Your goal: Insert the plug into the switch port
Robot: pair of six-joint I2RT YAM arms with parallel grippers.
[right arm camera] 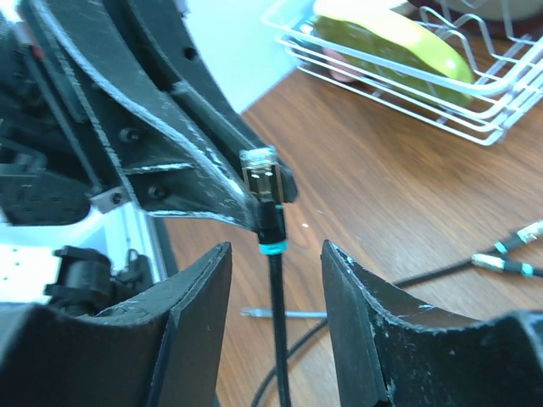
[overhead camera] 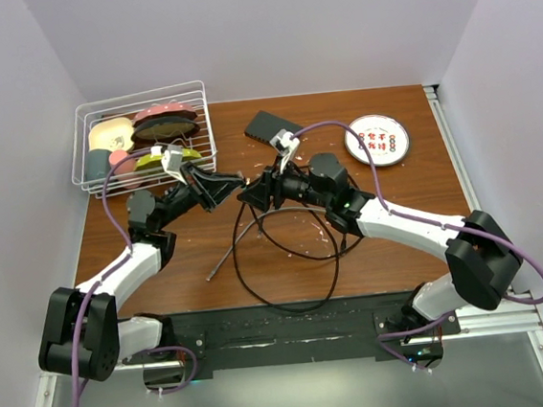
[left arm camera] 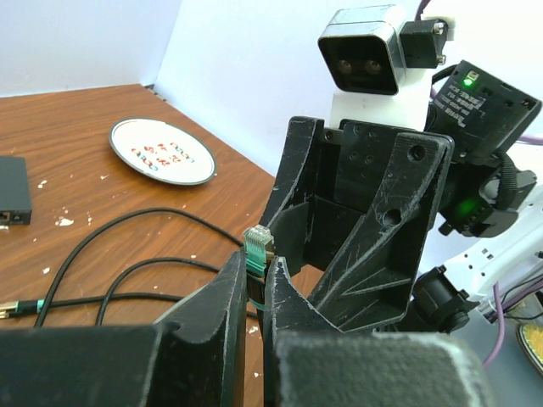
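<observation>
The plug point(left arm camera: 259, 244), clear-tipped with a teal collar on a black cable point(overhead camera: 287, 260), is pinched between my left gripper's point(left arm camera: 254, 270) shut fingers. In the right wrist view the plug point(right arm camera: 260, 176) stands up above my right gripper point(right arm camera: 276, 263), which is open with the cable hanging between its fingers, touching neither. The two grippers meet tip to tip at mid-table, left gripper point(overhead camera: 234, 183) and right gripper point(overhead camera: 257, 192). The flat black box point(overhead camera: 272, 126) lies behind them, apart from both, and it also shows at the left edge of the left wrist view point(left arm camera: 13, 188). Its port side is partly in view there.
A round white disc with red marks point(overhead camera: 377, 138) lies at the back right. A white wire basket point(overhead camera: 88, 149) holding coloured dishes and cups stands at the back left. Loose cable loops lie in front of the grippers, with another cable end point(left arm camera: 10, 307) on the wood. A curved grey cable point(overhead camera: 232, 248) lies nearby.
</observation>
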